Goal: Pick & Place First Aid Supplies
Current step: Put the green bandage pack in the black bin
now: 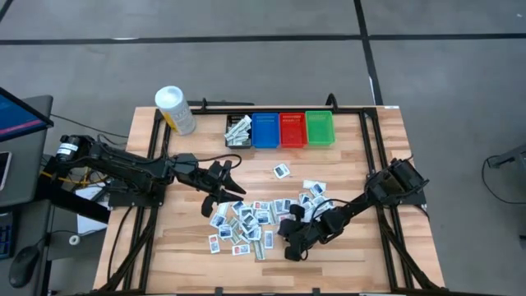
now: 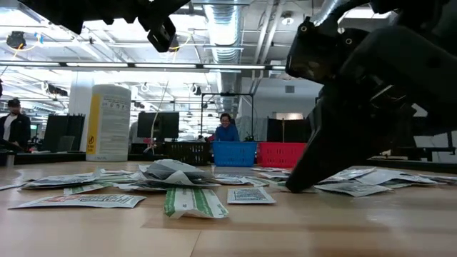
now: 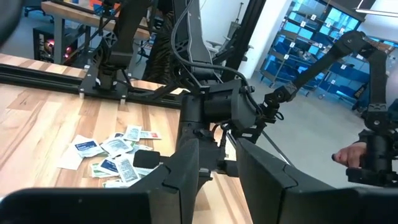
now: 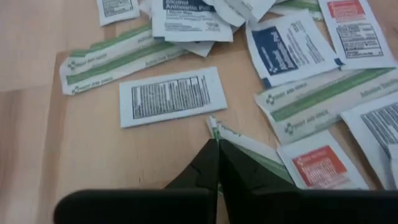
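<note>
While the right hand point(image 4: 217, 144) sits low in the frame with its fingers pressed together on the edge of a green-striped packet point(image 4: 249, 149), the other packets point(image 1: 246, 220) lie scattered on the worktop point(image 1: 370, 255) at the middle. The left hand point(image 1: 234, 187), half open and holding nothing, hovers at their left edge. Farther up, near the top edge, stand the bins point(image 1: 279, 130) and a white tub point(image 1: 175, 109).
</note>
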